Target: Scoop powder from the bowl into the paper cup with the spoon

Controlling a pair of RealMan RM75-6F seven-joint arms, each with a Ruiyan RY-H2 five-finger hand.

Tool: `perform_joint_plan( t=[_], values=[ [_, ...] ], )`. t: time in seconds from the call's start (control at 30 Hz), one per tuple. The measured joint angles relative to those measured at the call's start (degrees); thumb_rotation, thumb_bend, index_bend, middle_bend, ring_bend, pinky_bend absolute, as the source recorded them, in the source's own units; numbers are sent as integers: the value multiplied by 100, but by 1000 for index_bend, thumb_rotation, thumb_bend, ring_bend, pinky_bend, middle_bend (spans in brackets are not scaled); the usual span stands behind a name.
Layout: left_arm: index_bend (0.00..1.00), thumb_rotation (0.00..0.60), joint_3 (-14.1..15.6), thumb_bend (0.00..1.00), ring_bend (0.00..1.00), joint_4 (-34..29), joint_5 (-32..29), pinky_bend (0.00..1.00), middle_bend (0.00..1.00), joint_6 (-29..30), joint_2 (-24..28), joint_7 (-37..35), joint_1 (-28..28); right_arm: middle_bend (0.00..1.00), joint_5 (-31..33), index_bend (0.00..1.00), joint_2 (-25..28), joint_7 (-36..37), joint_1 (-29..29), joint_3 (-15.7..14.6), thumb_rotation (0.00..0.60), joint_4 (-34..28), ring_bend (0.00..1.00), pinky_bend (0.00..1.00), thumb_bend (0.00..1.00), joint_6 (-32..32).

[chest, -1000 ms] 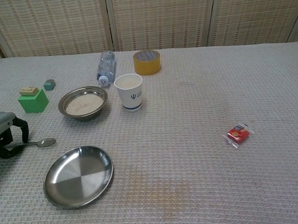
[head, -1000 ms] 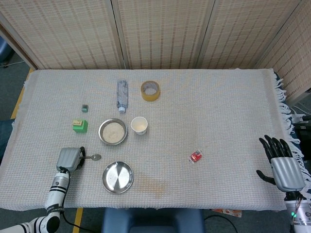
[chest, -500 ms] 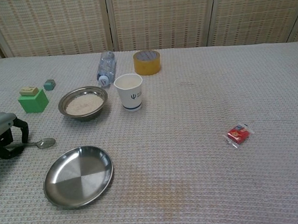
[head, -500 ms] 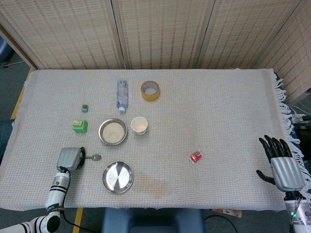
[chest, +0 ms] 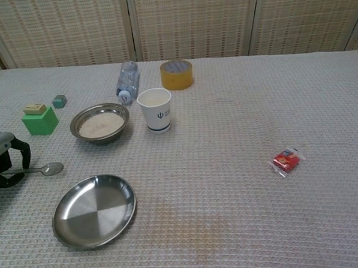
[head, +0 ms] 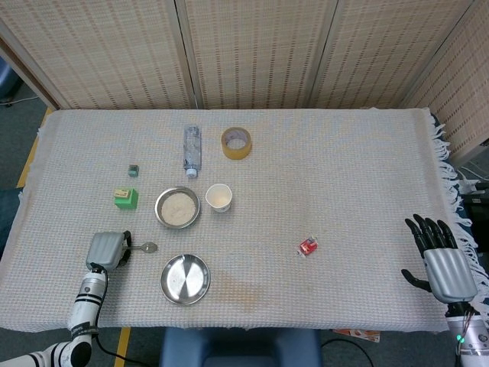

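Observation:
A steel bowl (head: 178, 207) (chest: 100, 123) holds pale powder left of centre. Just to its right stands the white paper cup (head: 218, 197) (chest: 155, 110), upright. The metal spoon (head: 146, 247) (chest: 46, 170) lies low over the cloth in front of the bowl, its scoop end pointing right. My left hand (head: 107, 249) (chest: 3, 161) grips the spoon's handle, dark fingers curled around it at the table's left front. My right hand (head: 442, 256) hovers over the table's right front corner, fingers spread and holding nothing; the chest view does not show it.
An empty steel plate (head: 185, 279) (chest: 94, 210) sits at the front, right of the spoon. Behind the bowl lie a plastic bottle (head: 192, 150) and a tape roll (head: 236, 143). A green block (head: 126, 198) and small teal cube (head: 133, 170) stand left. A red packet (head: 308, 246) lies right of centre.
My left hand has risen slightly, and the spoon has shifted with it. The right hand has barely moved.

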Motion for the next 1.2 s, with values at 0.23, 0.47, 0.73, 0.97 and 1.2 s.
perform_joint_plan(
  t=[0.23,0.47,0.73,0.97,1.2],
  values=[
    [541,600,-74,403,1000,-335,70,1000,1000,145,240,-11,4,0,-39,0,9,-5,-7,-19,600,-18,0,0,86,19],
    [547,600,-274,403,1000,-651,-81,1000,1000,204,375,501,-186,0,-159,0,13,-14,-33,-58,600,-45,0,0,86,101],
    [544,600,-513,403,1000,-1113,-417,1000,1000,296,387,1537,-594,0,-309,0,55,27,-88,-107,600,-75,0,0,86,228],
    [551,600,-743,402,1000,-1331,-976,1000,1000,343,276,2421,-1076,0,-361,0,105,96,-92,-130,600,-83,0,0,86,231],
    [549,600,-773,404,1000,-937,-1353,1000,1000,558,-109,3334,-1498,0,-441,0,129,96,-102,-173,600,-104,0,0,86,238]
  ],
)
